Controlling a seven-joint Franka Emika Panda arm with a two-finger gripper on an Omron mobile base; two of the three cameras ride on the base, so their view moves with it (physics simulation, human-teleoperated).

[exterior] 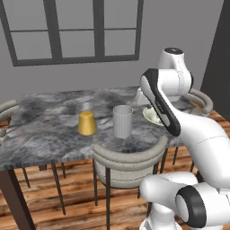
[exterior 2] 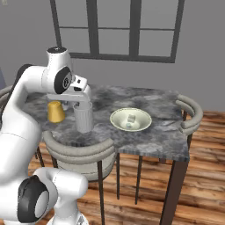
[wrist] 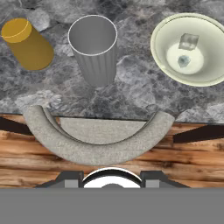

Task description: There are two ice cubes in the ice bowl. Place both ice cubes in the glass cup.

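pincer (wrist: 112, 177) hangs over the chair (wrist: 98, 140), grip state unclear; both ice cubes (wrist: 189, 42) lie in the ice bowl (wrist: 164, 30).

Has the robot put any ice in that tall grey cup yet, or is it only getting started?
Only starting. Nothing looks done: both ice cubes lie in the ice bowl, and the glass cup looks empty. The gripper hangs above the chair, holding nothing. Left: carry each cube into the cup.
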